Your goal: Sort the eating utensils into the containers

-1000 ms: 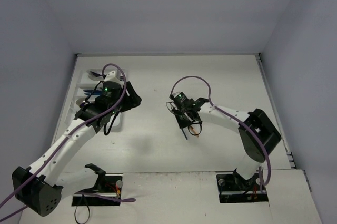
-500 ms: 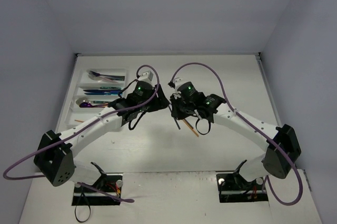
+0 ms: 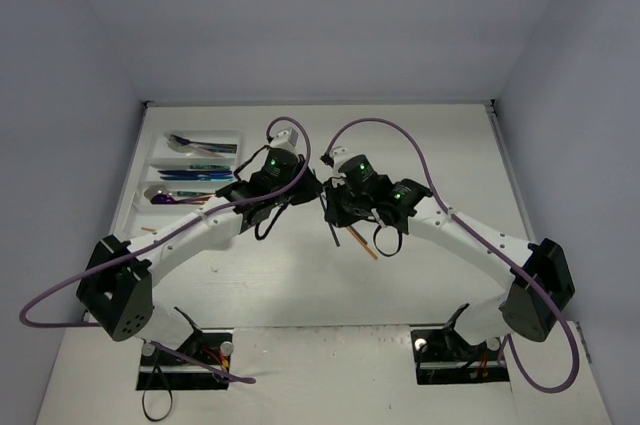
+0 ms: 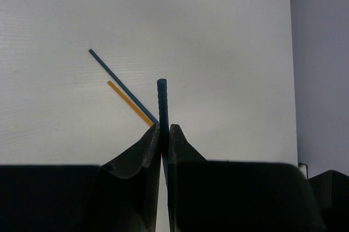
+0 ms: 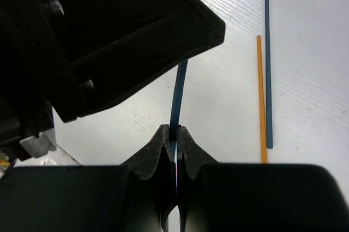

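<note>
1. Swinging in from the white tray (image 3: 232, 137), where it hovered a second ago, the left arm now reaches the middle of the table (image 3: 440, 145). The left claw (image 4: 162, 128), gaping half a second ago, has closed.
2. That left claw is clenched on a slim blue utensil (image 4: 162, 98). The utensil's ribbed end sticks out straight ahead of the fingertips. Whether it is a fork, knife or spoon cannot be told.
3. The right claw (image 5: 173, 129) is clamped on the same blue utensil, as it was a second ago. The strip runs on ahead of its fingertips and passes behind the black body of the left claw.
4. From above, the two claws meet nose to nose, with the utensil held between them off the table.
5. An orange stick (image 4: 130, 103) and a blue stick (image 4: 122, 85) lie on the table side by side and nearly parallel. They are ahead and to the left of the left claw, and ahead and to the right of the right claw. Neither claw touches them.
6. The tray lies well apart from both claws, off to the left claw's left.
7. The tray's far compartment holds a dark fork (image 3: 185, 142). The next one holds blue and teal pieces (image 3: 195, 173). The one after that holds a purple spoon (image 3: 165, 198).
</note>
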Tool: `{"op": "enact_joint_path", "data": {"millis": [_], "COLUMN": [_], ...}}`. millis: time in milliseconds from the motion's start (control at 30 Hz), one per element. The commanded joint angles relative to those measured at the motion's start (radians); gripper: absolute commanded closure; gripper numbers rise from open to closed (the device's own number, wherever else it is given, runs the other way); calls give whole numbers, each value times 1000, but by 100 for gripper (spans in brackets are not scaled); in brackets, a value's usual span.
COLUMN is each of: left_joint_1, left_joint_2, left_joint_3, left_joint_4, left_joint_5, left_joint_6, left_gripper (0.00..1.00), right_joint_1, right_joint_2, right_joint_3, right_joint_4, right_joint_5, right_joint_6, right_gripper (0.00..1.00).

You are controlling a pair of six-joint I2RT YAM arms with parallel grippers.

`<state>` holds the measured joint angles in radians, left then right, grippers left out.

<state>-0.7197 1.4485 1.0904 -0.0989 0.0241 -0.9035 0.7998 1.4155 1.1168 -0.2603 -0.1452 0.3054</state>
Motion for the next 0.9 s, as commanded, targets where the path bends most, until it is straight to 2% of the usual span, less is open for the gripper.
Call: {"op": "enact_joint_path", "data": {"millis": [0, 100, 167, 200, 367, 500, 600, 700, 867], "left_joint_1": [-12, -3, 44, 78, 306, 561, 753, 909, 1005], "left_joint_2": [-23, -42, -78, -101, -291, -478, -554, -544, -439], "left_joint_3": [30, 14, -27, -46, -220, -339, -409, -436, -465], "left_joint_4": [68, 44, 32, 27, -38, -126, -132, -115, 16], "left_joint_5": [-14, -79, -106, -111, -129, -173, -132, -85, -59], "left_joint_6": [-21, -16, -22, -32, -86, -89, -83, -62, -66], "left_gripper": [100, 100, 100, 100, 100, 100, 100, 100, 100], "right_joint_1": [6, 7, 6, 6, -2, -22, -48, -73, -114], "right_joint_2": [-31, -33, -37, -42, -74, -102, -102, -98, -81], "right_joint_3": [37, 33, 30, 28, -7, -61, -98, -126, -155], "right_joint_4": [53, 53, 52, 52, 52, 50, 46, 34, -8], "right_joint_5": [5, 35, 53, 60, 96, 120, 121, 107, 127], "right_joint_6": [15, 24, 27, 26, 11, 4, 5, 8, -6], "right_gripper": [95, 71, 49, 44, 41, 40, 40, 39, 38]}}
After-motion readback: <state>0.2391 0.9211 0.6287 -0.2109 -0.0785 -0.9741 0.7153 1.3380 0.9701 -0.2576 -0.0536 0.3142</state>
